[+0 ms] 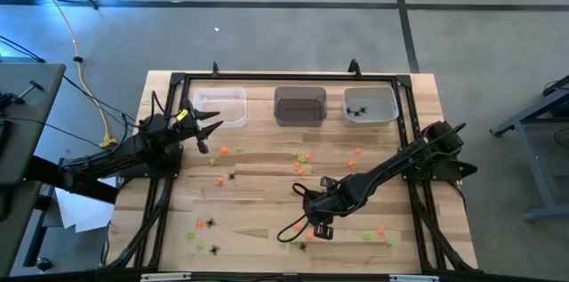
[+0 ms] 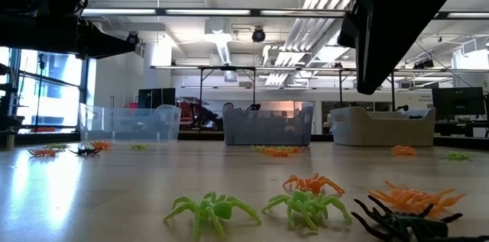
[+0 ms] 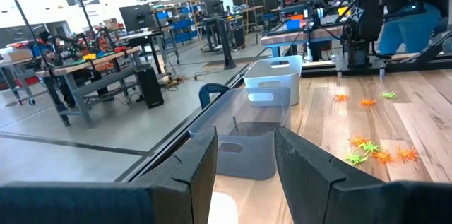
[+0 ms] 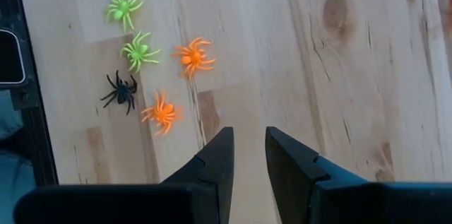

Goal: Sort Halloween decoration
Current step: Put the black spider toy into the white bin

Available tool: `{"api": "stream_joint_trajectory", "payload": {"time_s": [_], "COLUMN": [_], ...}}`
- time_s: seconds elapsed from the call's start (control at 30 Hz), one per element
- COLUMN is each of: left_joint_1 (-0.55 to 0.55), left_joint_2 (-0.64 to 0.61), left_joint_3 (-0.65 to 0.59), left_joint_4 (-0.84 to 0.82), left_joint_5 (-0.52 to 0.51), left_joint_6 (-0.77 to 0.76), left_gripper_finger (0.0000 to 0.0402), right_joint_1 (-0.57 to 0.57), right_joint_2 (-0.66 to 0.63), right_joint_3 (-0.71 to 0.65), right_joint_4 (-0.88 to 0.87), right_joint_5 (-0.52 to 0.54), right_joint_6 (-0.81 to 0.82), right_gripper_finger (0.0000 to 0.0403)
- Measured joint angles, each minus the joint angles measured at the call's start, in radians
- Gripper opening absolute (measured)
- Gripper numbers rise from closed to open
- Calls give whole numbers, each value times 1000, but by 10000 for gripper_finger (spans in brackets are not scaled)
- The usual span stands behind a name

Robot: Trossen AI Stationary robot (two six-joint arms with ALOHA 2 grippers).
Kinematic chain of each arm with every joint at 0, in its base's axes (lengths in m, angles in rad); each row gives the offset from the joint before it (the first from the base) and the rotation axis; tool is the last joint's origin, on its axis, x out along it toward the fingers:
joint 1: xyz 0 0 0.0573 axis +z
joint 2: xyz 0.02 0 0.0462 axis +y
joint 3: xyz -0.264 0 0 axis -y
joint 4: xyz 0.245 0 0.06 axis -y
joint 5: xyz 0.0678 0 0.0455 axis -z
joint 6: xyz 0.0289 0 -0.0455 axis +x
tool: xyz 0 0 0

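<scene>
Tiny plastic spiders in orange, lime green and black lie scattered on the wooden table. A cluster sits near the near edge: green spider (image 4: pixel 139 51), orange spider (image 4: pixel 193 56), black spider (image 4: pixel 121 91); the low view shows them up close (image 2: pixel 306 208). My right gripper (image 1: pixel 311 215) (image 4: pixel 247 155) hangs above the table beside that cluster, pointing down, open with a narrow gap, holding nothing. My left gripper (image 1: pixel 209 131) (image 3: pixel 244 174) hovers by the clear bin (image 1: pixel 220 107), open and empty.
Three bins stand in a row along the far edge: the clear bin, a grey bin (image 1: pixel 300 106), and a white bin (image 1: pixel 370 105) with black spiders in it. More spiders lie mid-table (image 1: pixel 304 157) and at the near left (image 1: pixel 206 224). A black frame (image 1: pixel 284 76) borders the table.
</scene>
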Motion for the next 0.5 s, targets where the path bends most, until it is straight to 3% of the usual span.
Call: {"api": "stream_joint_trajectory", "payload": {"time_s": [0.17, 0.5], "left_joint_1": [0, 0], "left_joint_2": [0, 0], "left_joint_3": [0, 0], "left_joint_4": [0, 0], "left_joint_5": [0, 0], "left_joint_6": [0, 0], "left_gripper_finger": [131, 131], "right_joint_1": [0, 32], "right_joint_2": [0, 0], "right_joint_3": [0, 0], "right_joint_4": [15, 176], "right_joint_5": [-7, -151], "right_joint_6": [0, 34], "right_gripper_finger": [78, 78]}}
